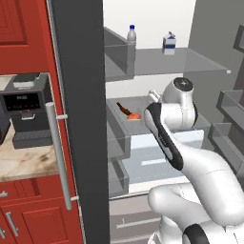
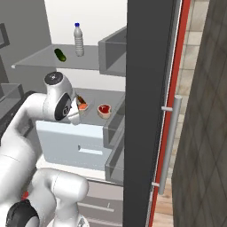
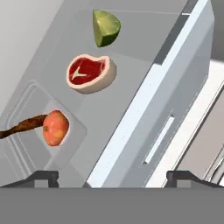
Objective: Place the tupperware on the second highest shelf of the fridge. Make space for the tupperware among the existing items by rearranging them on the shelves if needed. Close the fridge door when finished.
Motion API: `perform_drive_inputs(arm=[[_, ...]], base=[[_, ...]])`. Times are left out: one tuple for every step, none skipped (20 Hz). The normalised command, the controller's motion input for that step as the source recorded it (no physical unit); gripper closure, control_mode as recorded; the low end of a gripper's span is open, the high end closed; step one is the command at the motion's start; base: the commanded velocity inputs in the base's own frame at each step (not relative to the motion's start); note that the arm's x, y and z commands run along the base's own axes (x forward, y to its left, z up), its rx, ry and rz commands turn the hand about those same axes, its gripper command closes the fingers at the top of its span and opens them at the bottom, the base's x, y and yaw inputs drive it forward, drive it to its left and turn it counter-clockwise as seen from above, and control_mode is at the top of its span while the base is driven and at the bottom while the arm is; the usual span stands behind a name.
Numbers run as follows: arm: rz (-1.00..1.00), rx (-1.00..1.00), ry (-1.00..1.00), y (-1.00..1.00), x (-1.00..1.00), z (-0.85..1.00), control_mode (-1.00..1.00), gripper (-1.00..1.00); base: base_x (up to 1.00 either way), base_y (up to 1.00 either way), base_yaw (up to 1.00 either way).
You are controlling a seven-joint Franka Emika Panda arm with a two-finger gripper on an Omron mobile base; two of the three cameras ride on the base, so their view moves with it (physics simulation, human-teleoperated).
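Hand view: tupperware (image 3: 48, 131) sits at left on a fridge shelf (image 3: 135, 65), with steak (image 3: 91, 73) and lime (image 3: 106, 28) to its right. Gripper (image 3: 111, 177) is spread wide, holding nothing. The tub is likely light, stiff, slick plastic, so pinch across opposite rim walls.

the white arm rose from the base and bent forward at its elbow, the wrist pitched downward. the gripper (image 3: 112, 176) hung empty, its two dark fingers (image 3: 43, 176) spread wide at seven and five o'clock.
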Motion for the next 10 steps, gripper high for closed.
perform_drive_inputs(arm=[[0.15, -0.07, 0.0, -0.49, -1.0, 0.31, -1.0, -1.0], [0.21, -0.13, 0.0, -0.47, -1.0, 0.24, -1.0, -1.0], [0.27, -0.17, 0.0, -0.42, -1.0, 0.19, -1.0, -1.0], [0.31, -0.21, 0.0, -0.33, -1.0, 0.14, -1.0, -1.0], [0.33, -0.23, 0.0, -0.25, -1.0, 0.14, -1.0, -1.0], [0.34, -0.28, 0.04, -0.06, -1.0, 0.11, -1.0, -1.0], [0.36, -0.3, 0.09, 0.0, -1.0, 0.03, -1.0, -1.0], [0.39, -0.34, 0.13, 0.0, -1.0, 0.04, -1.0, -1.0], [0.43, -0.4, 0.19, 0.05, -1.0, 0.06, -1.0, -1.0], [0.51, -0.42, 0.15, 0.14, -1.0, 0.02, -1.0, -1.0]], base=[[0.0, 0.0, 0.0], [0.0, 0.0, 0.0], [0.0, 0.0, 0.0], [0.0, 0.0, 0.0], [0.0, 0.0, 0.0], [0.0, 0.0, 0.0], [0.0, 0.0, 0.0], [0.0, 0.0, 0.0], [0.0, 0.0, 0.0], [0.0, 0.0, 0.0]])
